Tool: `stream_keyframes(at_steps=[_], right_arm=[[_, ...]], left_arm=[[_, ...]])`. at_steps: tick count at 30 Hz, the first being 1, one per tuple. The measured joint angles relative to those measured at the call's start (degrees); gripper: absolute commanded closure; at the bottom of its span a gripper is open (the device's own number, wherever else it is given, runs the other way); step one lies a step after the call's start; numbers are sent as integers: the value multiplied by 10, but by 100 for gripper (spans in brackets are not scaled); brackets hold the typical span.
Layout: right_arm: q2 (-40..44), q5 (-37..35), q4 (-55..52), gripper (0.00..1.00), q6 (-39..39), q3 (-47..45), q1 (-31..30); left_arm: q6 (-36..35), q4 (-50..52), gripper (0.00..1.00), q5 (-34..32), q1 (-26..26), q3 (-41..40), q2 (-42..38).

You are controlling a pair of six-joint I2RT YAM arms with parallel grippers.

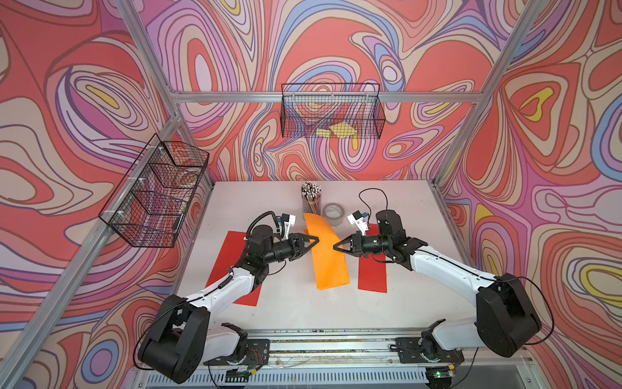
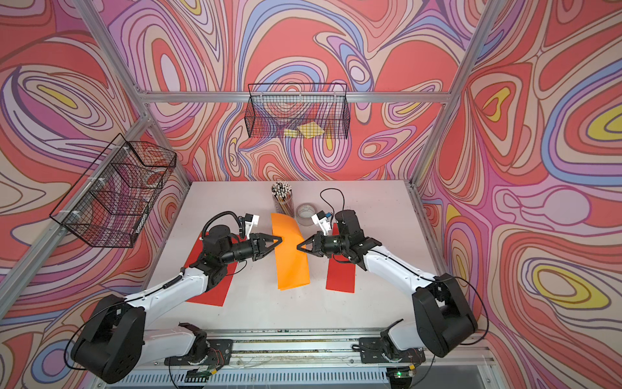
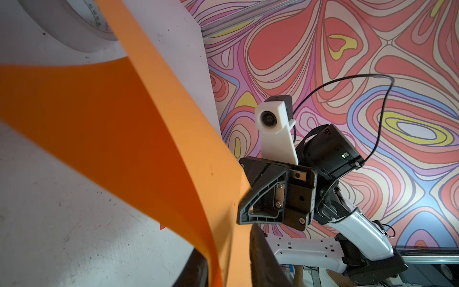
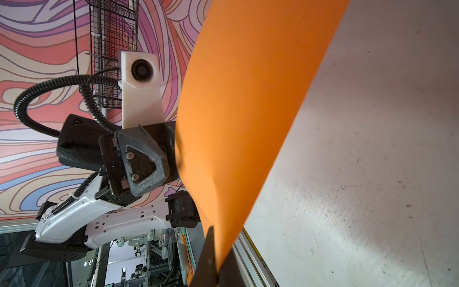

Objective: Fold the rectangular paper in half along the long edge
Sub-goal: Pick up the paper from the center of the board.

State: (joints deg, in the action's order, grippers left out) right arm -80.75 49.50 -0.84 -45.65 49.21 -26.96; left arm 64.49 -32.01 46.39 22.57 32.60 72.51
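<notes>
The rectangular paper (image 1: 328, 256) (image 2: 291, 256) is an orange sheet at the table's middle. It is lifted and arched, with its near end hanging above the table. My right gripper (image 1: 335, 247) (image 4: 216, 270) is shut on the paper's right long edge (image 4: 236, 111). My left gripper (image 1: 317, 240) (image 3: 228, 268) is at the opposite long edge. Its jaws stand a little apart with the paper's edge (image 3: 124, 124) running between them. The two grippers face each other closely above the sheet.
A red sheet (image 1: 229, 269) lies under the left arm and another (image 1: 372, 272) under the right. A pencil cup (image 1: 311, 198) and a tape roll (image 1: 334, 214) stand just behind the orange sheet. Wire baskets hang on the back wall (image 1: 331, 112) and the left wall (image 1: 158, 192).
</notes>
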Motion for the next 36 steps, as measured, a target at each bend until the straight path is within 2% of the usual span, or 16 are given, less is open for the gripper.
stream_keyframes(at_steps=[13, 14, 16, 18, 22, 36], right_arm=[[0, 1, -5, 100, 9, -9, 0], [0, 2, -5, 97, 9, -9, 0], [0, 5, -4, 85, 8, -9, 0], [0, 11, 3, 76, 5, -9, 0], [0, 27, 23, 69, -6, -9, 0], [-30, 45, 47, 67, -8, -3, 0]], left_arm=[[-16, 51, 91, -5, 0, 1, 0], [-16, 53, 93, -6, 0, 1, 1], [-16, 56, 100, -5, 0, 1, 3], [-19, 59, 100, -5, 0, 2, 7], [-20, 64, 100, -5, 0, 2, 9], [-24, 69, 100, 1, 0, 2, 8]])
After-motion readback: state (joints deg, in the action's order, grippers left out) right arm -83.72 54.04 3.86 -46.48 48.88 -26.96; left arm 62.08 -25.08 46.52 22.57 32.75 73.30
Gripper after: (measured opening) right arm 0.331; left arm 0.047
